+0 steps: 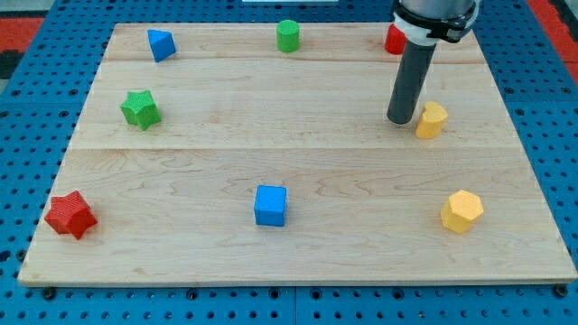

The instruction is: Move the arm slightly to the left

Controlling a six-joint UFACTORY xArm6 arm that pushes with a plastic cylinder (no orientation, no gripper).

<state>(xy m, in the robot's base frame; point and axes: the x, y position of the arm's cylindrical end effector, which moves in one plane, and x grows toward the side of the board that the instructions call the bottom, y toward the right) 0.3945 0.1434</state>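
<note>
My dark rod comes down from the view's top right and my tip (400, 120) rests on the wooden board (271, 162). A small yellow block (432, 119) lies right beside the tip on its right, touching or nearly touching. A red block (394, 41) sits at the top, partly hidden behind the rod. A yellow hexagonal block (461, 211) lies below and to the right of the tip.
A green cylinder (287, 35) stands at the top middle and a blue block (161, 43) at the top left. A green star (140, 109) is at the left, a red star (70, 215) at the bottom left, a blue cube (270, 205) at the bottom middle.
</note>
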